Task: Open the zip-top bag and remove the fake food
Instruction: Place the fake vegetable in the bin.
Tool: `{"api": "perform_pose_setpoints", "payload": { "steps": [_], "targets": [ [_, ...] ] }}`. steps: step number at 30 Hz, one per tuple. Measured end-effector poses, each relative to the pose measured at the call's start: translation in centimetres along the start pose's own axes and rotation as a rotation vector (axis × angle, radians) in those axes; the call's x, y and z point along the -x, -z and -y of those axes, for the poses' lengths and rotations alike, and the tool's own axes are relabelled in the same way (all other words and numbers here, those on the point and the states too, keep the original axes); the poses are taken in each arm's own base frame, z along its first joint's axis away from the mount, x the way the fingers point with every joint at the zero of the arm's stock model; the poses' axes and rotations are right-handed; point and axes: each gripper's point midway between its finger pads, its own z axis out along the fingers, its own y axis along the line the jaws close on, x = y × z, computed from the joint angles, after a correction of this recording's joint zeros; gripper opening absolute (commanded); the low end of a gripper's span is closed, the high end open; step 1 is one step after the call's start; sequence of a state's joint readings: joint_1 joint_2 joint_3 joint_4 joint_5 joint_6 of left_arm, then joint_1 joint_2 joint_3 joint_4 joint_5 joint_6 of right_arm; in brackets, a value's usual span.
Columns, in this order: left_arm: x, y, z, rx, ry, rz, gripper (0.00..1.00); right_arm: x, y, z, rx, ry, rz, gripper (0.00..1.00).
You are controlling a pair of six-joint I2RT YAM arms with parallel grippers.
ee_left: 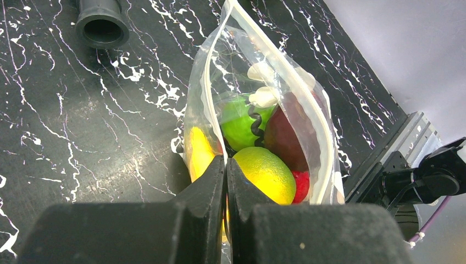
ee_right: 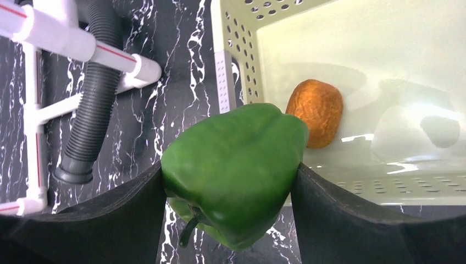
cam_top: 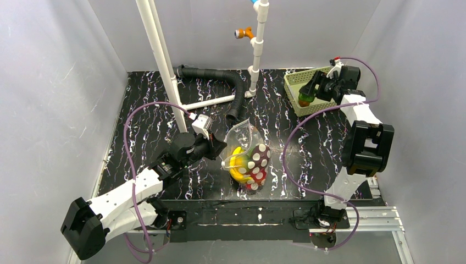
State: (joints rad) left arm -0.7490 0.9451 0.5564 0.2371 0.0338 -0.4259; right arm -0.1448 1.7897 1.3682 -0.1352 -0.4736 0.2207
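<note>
A clear, dotted zip-top bag lies mid-surface, mouth open, holding a lemon, a green ball and a dark red apple. The left fingers, pressed together, pinch its edge. Far right, the right fingers clamp a green pepper at a green basket's rim, with an orange-brown piece inside.

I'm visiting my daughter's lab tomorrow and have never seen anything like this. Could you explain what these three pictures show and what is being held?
These are two robot arms bolted to a black marbled table. One picture looks down from overhead; the others come from a camera on each wrist. The left tool is pinched shut on the zip-top bag, which holds fake food. The right tool grips a green pepper at the green basket, where an orange-brown piece lies. A black hose lies farther back.
</note>
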Motion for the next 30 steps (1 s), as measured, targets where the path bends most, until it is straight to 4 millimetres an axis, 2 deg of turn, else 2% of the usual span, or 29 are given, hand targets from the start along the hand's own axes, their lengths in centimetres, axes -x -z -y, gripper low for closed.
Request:
{"api": "perform_pose_setpoints", "payload": {
  "steps": [5, 10, 15, 22, 26, 30],
  "targets": [
    [0.0, 0.0, 0.0, -0.001, 0.003, 0.001, 0.0, 0.9, -1.0, 1.1, -0.041, -0.019, 0.016, 0.4],
    [0.1, 0.1, 0.1, -0.003, 0.005, 0.005, 0.0, 1.1, -1.9, 1.8, -0.057, -0.034, 0.013, 0.51],
    [0.2, 0.1, 0.1, -0.004, 0.005, 0.007, 0.0, 1.6, -2.5, 2.3, -0.062, -0.04, 0.015, 0.67],
    [0.2, 0.1, 0.2, -0.004, 0.008, 0.009, 0.0, 0.8, -2.7, 2.7, -0.069, -0.057, -0.012, 0.9],
    [0.4, 0.3, 0.3, -0.007, 0.011, 0.015, 0.0, 0.8, -2.7, 2.7, -0.066, -0.056, -0.014, 0.97],
    [0.5, 0.3, 0.3, -0.01, 0.012, 0.018, 0.0, 1.0, -2.6, 2.6, -0.065, -0.053, -0.012, 0.98]
  ]
}}
